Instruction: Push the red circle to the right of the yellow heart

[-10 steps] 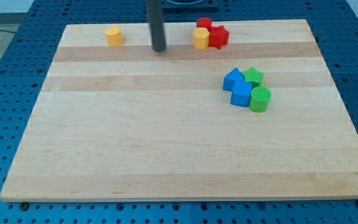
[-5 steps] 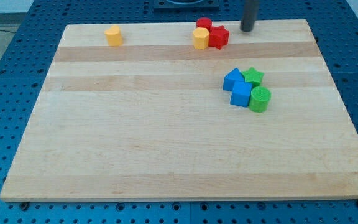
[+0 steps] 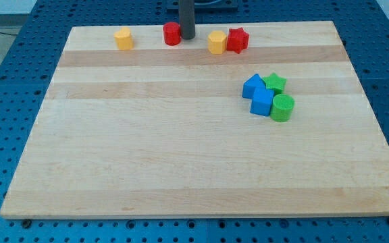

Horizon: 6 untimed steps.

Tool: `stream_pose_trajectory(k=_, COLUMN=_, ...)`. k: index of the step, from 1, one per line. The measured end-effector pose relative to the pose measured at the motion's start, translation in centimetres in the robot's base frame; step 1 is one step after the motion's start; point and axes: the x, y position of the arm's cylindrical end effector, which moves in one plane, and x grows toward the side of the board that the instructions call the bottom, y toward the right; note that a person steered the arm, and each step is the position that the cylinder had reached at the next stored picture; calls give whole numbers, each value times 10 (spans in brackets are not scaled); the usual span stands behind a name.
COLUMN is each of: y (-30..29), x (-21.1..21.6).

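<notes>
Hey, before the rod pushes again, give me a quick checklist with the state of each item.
1. My tip is touching the red circle on its right side, as seen in the view: ok.
2. Red circle sits right of the leftmost yellow block: ok.
3. Red circle close beside that block: not ok, a gap remains.
4. Which yellow block is the heart, that one or the one beside the red star: the leftmost one.
5. Blue and green cluster out of the way: ok.
</notes>
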Motion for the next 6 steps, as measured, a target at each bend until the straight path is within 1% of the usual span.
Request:
stream_pose_trajectory(k=1, y=0, x=-16)
stream_pose_trajectory(k=3, y=-8, x=-17)
stream_pose_trajectory(k=5, y=-10, x=3)
stream_pose_trajectory(k=6, y=0, x=5)
